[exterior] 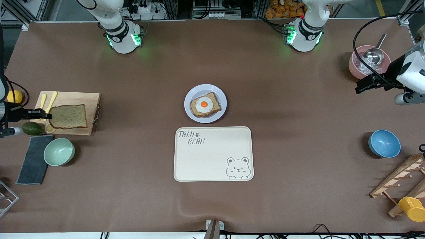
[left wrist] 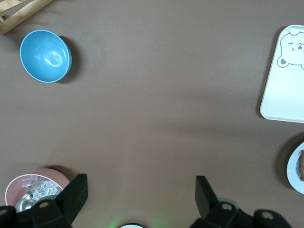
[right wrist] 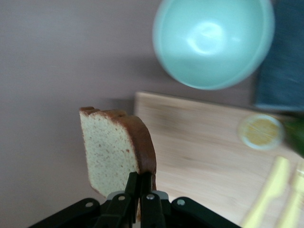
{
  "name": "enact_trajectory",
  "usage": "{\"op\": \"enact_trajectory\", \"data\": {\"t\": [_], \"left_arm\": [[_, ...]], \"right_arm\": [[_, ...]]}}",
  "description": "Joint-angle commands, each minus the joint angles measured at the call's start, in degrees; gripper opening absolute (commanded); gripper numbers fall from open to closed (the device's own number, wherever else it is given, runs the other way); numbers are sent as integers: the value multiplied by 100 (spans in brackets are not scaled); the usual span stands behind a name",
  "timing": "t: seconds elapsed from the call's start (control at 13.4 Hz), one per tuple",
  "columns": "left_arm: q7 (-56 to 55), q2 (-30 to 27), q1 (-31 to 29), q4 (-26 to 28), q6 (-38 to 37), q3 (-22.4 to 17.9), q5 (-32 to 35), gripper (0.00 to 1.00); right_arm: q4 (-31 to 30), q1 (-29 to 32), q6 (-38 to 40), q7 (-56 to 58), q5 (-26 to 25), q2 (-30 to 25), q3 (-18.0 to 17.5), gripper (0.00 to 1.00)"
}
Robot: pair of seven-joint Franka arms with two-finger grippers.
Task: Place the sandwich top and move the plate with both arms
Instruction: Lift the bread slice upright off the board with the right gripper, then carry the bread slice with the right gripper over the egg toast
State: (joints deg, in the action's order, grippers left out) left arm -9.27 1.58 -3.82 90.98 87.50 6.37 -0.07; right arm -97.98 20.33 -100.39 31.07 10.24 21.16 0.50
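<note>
While the egg slice is waiting uncovered: the top is being held off the board.
Right tool (exterior: 49, 116): clenching one crust edge of the sandwich top (exterior: 68, 116), over the cutting board (exterior: 89, 99) at the right arm's end of the surface.
Slice attitude: hanging outward from the fingers, face toward the front camera.
Key relation: plate (exterior: 190, 113) with egg slice (exterior: 205, 104) is lying toward mid-surface from that tool.
Left tool (exterior: 365, 83): released, jaws wide, waiting over the table beside the pink bowl (exterior: 354, 64).
Nearer arm: judging by position, the right one.
</note>
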Motion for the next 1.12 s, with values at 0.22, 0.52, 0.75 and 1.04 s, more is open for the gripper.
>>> {"op": "enact_trajectory", "data": {"t": [0.22, 0.52, 0.75, 1.04], "left_arm": [[-75, -35, -49, 34, -58, 13, -134, 100], [-75, -35, -49, 43, -58, 13, -125, 100], [-75, -35, -49, 69, -58, 5, -125, 100], [-83, -27, -40, 122, -49, 5, -125, 100]], "right_arm": [[59, -827, 125, -82, 961, 2, -208, 0], [-11, -1671, 108, -688, 1568, 37, -208, 0], [-2, -2470, 73, -733, 1901, 81, -208, 0], [7, -3551, -321, -672, 2228, 151, -208, 0]]}}
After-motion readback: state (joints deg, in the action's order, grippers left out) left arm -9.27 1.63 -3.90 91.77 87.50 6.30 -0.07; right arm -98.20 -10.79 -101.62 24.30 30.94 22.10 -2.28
